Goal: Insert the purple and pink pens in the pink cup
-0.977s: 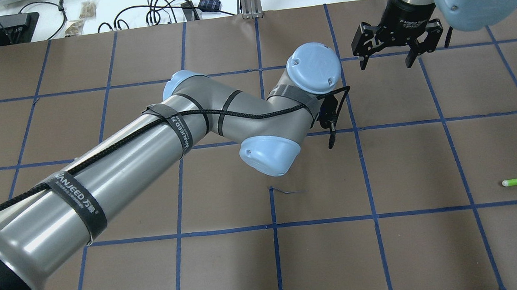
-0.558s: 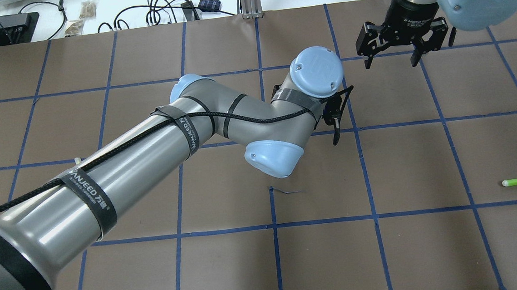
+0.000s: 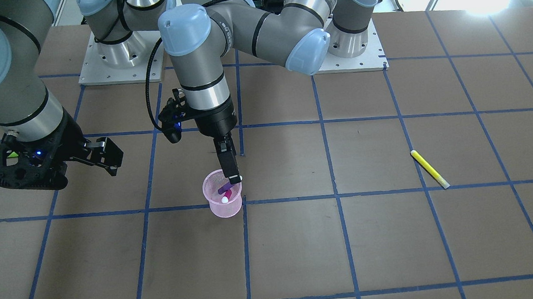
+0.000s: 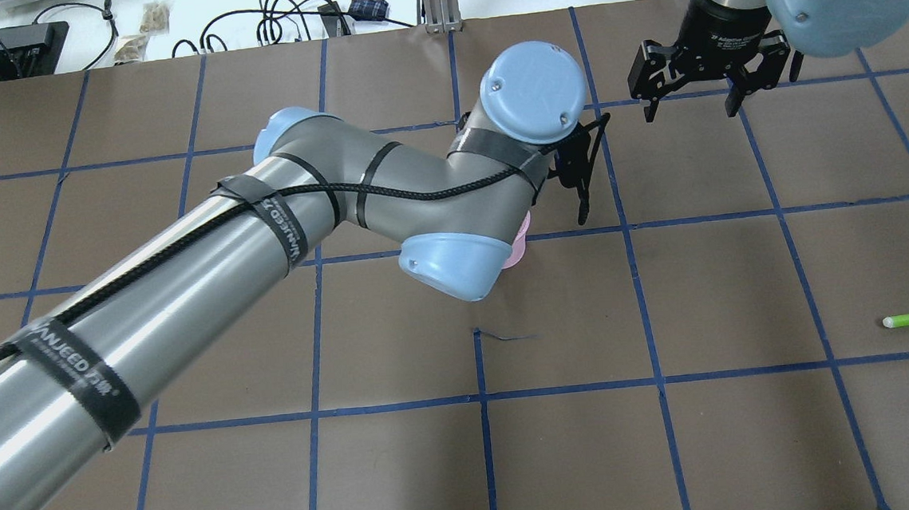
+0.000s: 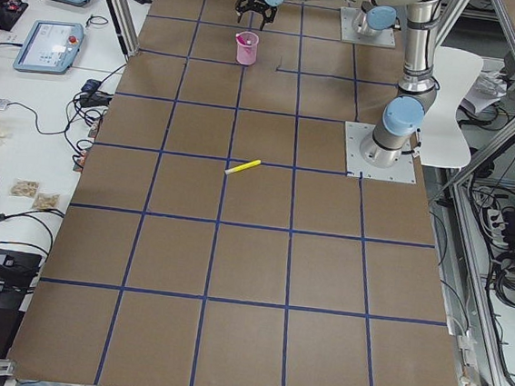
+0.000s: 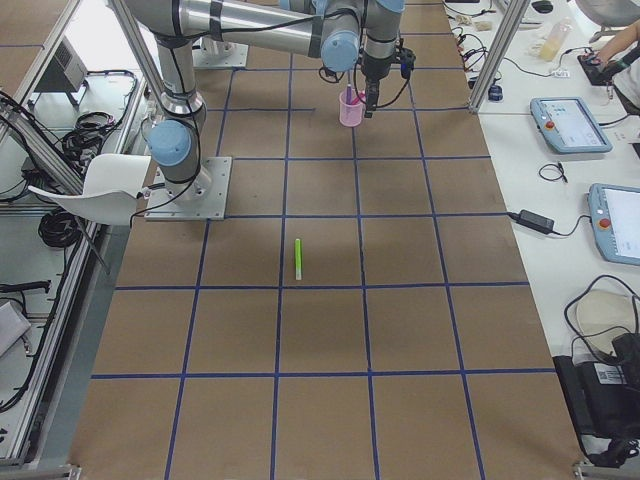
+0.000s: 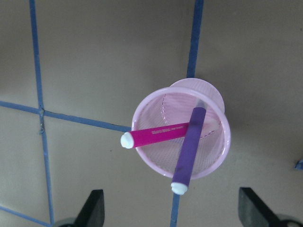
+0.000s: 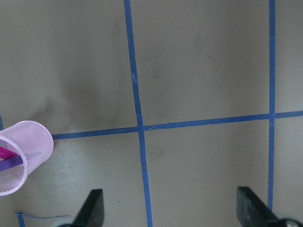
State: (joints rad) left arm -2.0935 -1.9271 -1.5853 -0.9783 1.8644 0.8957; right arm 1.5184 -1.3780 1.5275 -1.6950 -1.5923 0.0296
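Pens: pink pen (image 7: 158, 134), purple pen (image 7: 188, 146) leaning inside pink cup (image 3: 223, 210).
Left tool (image 7: 173, 213): hovering above pink cup, spread wide, gripping nothing.
Right tool (image 4: 690, 106): spread wide, empty.

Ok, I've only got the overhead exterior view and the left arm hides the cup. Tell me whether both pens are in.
Observer: Yes, the pink pen and the purple pen both lean inside the pink cup, sticking out past the rim.
Operator: Report the left gripper.
Observer: The left gripper is open and holds nothing.
Operator: Name anything else hidden from me.
Observer: A yellow pen lies on the table on the robot's left side, apart from the cup.
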